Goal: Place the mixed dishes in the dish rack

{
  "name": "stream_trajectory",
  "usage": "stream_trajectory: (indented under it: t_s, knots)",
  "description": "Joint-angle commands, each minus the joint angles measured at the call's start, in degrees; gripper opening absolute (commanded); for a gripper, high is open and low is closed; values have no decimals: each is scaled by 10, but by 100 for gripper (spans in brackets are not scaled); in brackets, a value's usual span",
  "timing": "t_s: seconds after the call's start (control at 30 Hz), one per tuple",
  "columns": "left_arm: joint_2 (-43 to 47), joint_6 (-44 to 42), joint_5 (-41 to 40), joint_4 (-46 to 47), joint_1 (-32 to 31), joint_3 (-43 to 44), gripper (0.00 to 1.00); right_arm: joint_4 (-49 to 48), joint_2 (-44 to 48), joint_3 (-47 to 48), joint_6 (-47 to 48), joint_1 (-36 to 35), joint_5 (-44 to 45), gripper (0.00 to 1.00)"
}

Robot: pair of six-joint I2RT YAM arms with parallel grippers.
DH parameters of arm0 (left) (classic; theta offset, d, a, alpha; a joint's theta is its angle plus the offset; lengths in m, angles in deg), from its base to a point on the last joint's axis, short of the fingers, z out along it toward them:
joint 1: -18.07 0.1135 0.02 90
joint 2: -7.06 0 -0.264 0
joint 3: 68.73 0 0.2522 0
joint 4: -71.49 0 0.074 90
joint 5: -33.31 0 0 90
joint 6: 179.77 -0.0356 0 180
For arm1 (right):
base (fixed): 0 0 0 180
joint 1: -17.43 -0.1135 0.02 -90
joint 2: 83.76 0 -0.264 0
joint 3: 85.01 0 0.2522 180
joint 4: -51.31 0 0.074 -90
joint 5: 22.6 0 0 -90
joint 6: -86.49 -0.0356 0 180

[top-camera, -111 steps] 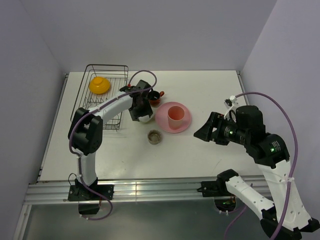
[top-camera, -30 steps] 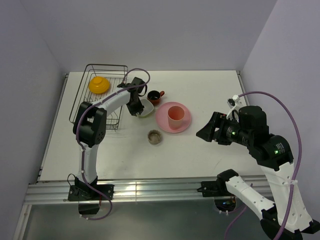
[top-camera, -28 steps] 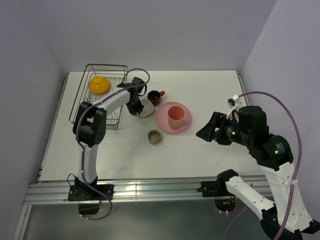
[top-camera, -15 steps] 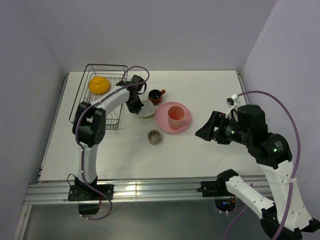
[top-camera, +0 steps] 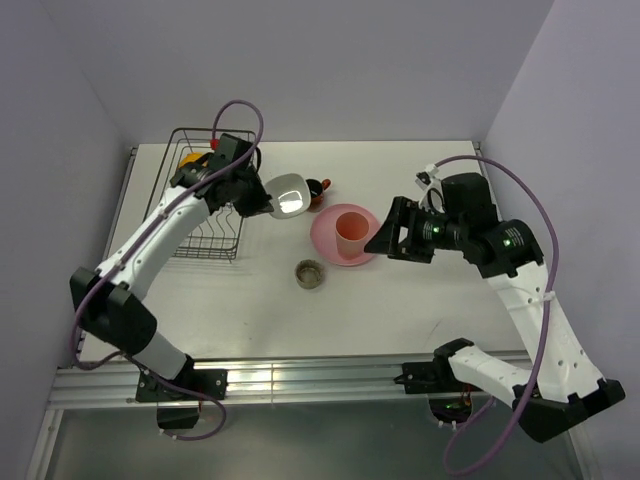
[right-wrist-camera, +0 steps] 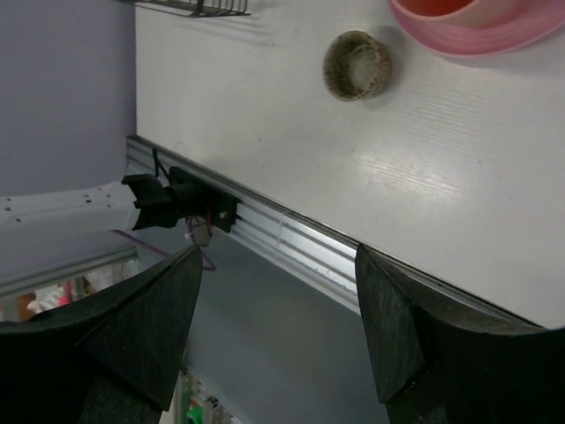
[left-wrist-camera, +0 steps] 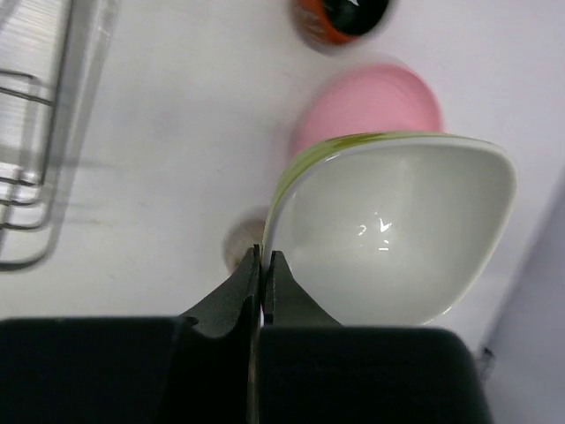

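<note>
My left gripper (top-camera: 263, 198) is shut on the rim of the white squarish bowl (top-camera: 289, 193), which hangs tilted in the air just right of the dish rack (top-camera: 200, 238). In the left wrist view the fingertips (left-wrist-camera: 252, 265) pinch the bowl's (left-wrist-camera: 397, 230) green-edged wall. The orange-yellow bowl (top-camera: 186, 160) lies in the rack, mostly hidden by my arm. The dark mug (top-camera: 318, 187) peeks out behind the held bowl. The pink tumbler (top-camera: 350, 229) stands on the pink plate (top-camera: 336, 247). The small grey-brown dish (top-camera: 309, 273) sits nearer. My right gripper (top-camera: 384, 241) is open and empty beside the plate.
The right wrist view looks down past the grey-brown dish (right-wrist-camera: 357, 65) and the plate's edge (right-wrist-camera: 477, 26) to the table's aluminium front rail (right-wrist-camera: 291, 238). Purple walls close in the back and both sides.
My left gripper closed on the white bowl's rim and lifted it off the table, the arm rising beside the rack. The right arm swung left to the pink plate.
</note>
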Motion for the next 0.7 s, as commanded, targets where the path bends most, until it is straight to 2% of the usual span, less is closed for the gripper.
stream_trajectory:
  t_s: [0.0,0.17,0.33,0.67]
  knots:
    - [61,-3,128,39,-7,-23,0,-67,-17,23,-2,2,-76,78]
    - [114,31,248,83,-26,-75,0,-157,-31,6,-34,2,-179,80]
    - [142,50,258,93,-51,-97,0,-229,-36,-18,-58,1,-228,84]
    - [158,67,273,116,-94,-100,0,-239,-63,-40,-46,2,-229,87]
